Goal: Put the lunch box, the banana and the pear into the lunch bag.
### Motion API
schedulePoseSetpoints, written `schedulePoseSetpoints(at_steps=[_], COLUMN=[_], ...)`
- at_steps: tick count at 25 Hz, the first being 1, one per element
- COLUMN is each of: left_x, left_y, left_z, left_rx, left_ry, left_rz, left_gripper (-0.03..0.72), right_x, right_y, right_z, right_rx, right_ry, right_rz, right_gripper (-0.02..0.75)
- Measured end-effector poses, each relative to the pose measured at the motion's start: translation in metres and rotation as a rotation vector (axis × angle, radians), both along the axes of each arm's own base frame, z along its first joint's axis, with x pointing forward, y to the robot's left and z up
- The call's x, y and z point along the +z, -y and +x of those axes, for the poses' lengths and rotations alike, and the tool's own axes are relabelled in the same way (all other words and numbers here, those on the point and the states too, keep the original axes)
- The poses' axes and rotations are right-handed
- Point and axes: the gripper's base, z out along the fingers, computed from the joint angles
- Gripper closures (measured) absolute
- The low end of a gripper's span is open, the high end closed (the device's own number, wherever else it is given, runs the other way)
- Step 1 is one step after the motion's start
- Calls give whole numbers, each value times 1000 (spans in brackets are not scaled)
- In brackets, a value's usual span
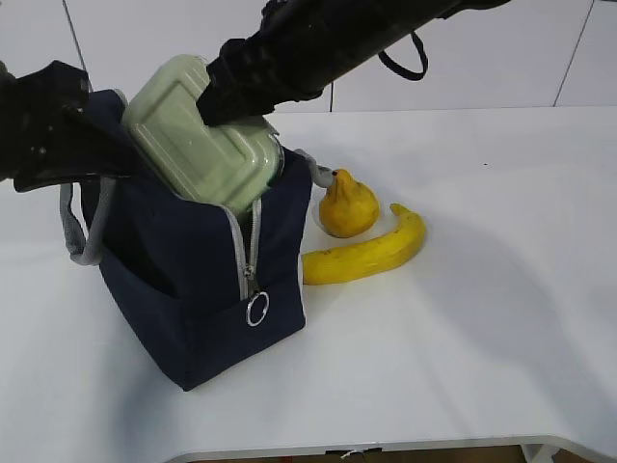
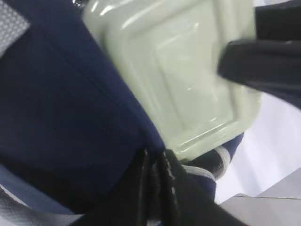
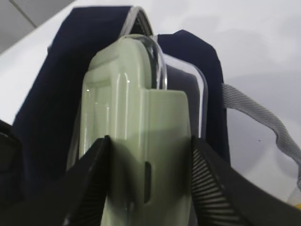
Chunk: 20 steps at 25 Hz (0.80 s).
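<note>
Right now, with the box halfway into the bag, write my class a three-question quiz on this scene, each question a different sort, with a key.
1. True or false: the lunch box lies flat on the table.
2. Which claw is shut on the box? A) left claw B) right claw C) neither
3. Fill in: beside the bag, the pear and the ______ wait on the table.

Key:
1. False; it is tilted, its lower end in the bag's mouth.
2. B; the left one pinches the bag's edge.
3. banana
</note>
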Motion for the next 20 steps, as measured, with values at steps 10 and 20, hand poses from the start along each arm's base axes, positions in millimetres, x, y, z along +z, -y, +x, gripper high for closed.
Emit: schedulePoseSetpoints(at_steps=[10, 20], left_x=[0, 0], left_y=[0, 0], left_z=[0, 0], left_rx=[4, -5], left_ry=[4, 13], left_rz=[0, 9], left_gripper=[687, 687], right_x=[-14, -52], right_y=[-31, -46], right_z=[-15, -12], right_rx=[199, 263], right_ry=[169, 128], right_rz=[-156, -243], right_gripper=[345, 346])
